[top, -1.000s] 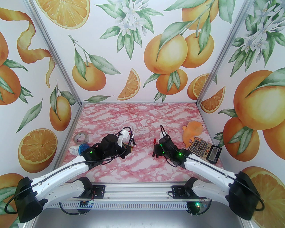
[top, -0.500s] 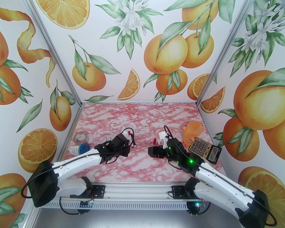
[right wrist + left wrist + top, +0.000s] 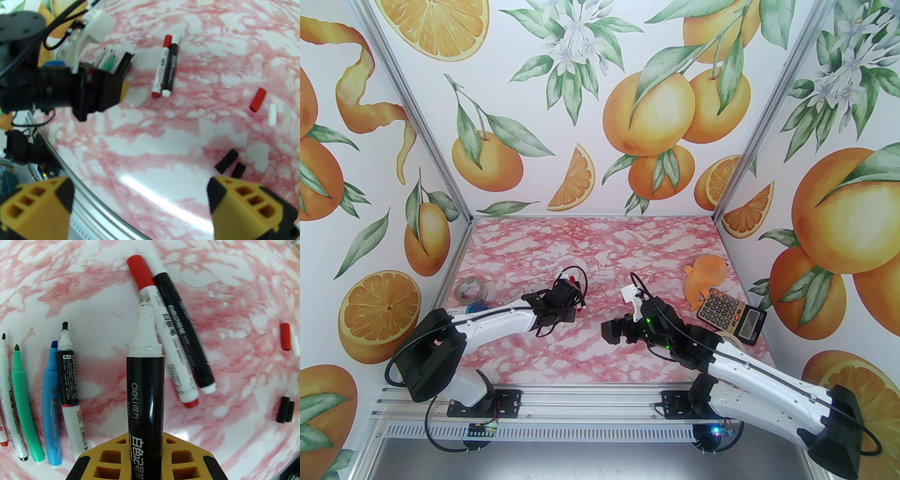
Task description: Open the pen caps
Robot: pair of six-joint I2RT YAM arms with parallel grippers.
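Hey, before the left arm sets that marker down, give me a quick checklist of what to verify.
1. Black marker uncapped, tip bare: ok.
2. Left gripper shut on it: ok.
3. Right gripper open and empty: ok.
4. Bare table between the uncapped pens and the capped pair for laying it down: ok.
5. Every pen opened: not ok; the red-capped pen and white-capped pen lie capped.
6. Loose caps apart from the pens: ok.

Tape [image 3: 469, 288] lies by the table's [image 3: 590, 243] left edge; toy [image 3: 705, 276] and, before it, calculator [image 3: 731, 316] by the right; pens [image 3: 187, 338] mid-table, caps [image 3: 285, 336] right of them.
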